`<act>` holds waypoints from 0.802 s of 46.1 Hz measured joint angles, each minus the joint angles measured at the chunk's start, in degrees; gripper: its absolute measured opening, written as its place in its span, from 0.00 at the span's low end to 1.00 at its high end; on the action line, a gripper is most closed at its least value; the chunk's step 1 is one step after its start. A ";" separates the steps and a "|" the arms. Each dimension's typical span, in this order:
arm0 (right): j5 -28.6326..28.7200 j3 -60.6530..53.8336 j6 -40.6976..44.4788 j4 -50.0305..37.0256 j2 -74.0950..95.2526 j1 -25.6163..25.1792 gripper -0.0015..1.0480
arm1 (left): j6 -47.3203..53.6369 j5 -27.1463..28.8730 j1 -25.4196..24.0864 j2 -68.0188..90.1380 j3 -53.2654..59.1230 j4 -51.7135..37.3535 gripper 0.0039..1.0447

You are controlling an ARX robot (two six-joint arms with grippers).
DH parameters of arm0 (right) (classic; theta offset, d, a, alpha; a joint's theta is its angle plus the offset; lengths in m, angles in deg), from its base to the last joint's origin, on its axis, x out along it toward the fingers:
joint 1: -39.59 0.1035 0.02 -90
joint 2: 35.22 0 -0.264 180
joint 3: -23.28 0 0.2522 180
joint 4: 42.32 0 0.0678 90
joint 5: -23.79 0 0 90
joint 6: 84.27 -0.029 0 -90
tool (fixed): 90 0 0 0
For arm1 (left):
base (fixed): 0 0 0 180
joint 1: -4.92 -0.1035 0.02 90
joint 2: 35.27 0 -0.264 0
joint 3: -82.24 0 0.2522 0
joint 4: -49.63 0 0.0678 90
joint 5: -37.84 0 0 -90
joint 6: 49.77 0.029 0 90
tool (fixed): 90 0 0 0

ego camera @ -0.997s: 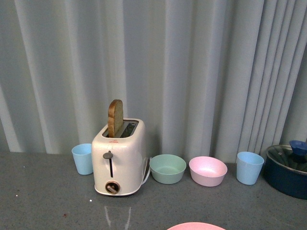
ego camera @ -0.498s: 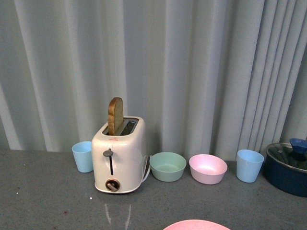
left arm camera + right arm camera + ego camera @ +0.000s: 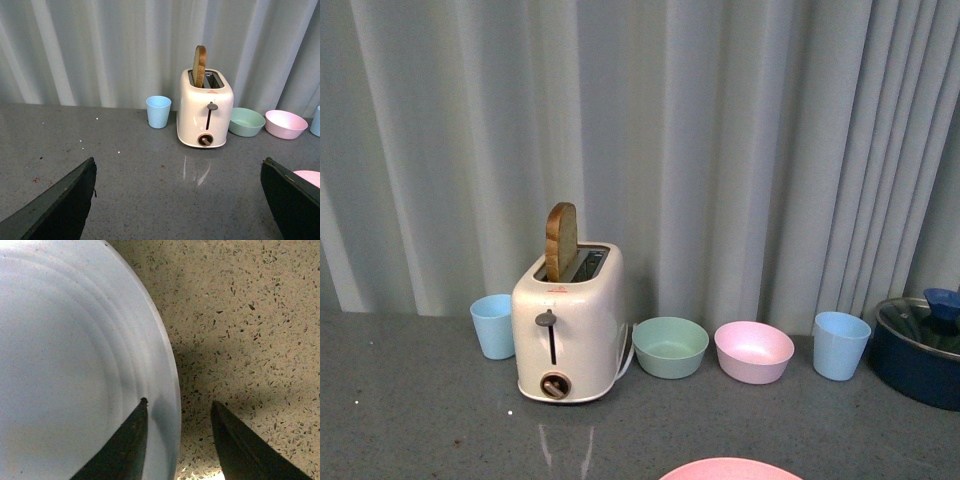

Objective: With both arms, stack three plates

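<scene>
Brown toast (image 3: 560,240) stands in toaster (image 3: 570,335); right gripper (image 3: 179,401), parted, straddles blue plate (image 3: 65,365) rim; left gripper (image 3: 177,161) spread wide.

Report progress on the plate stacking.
Done: nothing visibly stacked; the pink plate shows only a bare edge. In hand: the right tool, open, straddles the rim of the light blue plate, one finger above it, one over the counter. Remaining: close, lift, stack; the left tool hangs open and empty, and no cream plate is in view.
</scene>
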 joint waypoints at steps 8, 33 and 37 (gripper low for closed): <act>0.74 -0.07 -0.39 0.04 -0.02 -0.68 0.10 | 0.00 0.00 0.00 0.00 0.00 0.00 0.94; 4.37 -1.84 -1.40 4.15 -12.35 -5.75 0.03 | 0.00 0.00 0.00 0.00 0.00 0.00 0.94; 5.27 -1.84 -1.46 5.40 -15.32 -6.64 0.03 | 0.00 0.00 0.00 0.00 0.00 0.00 0.94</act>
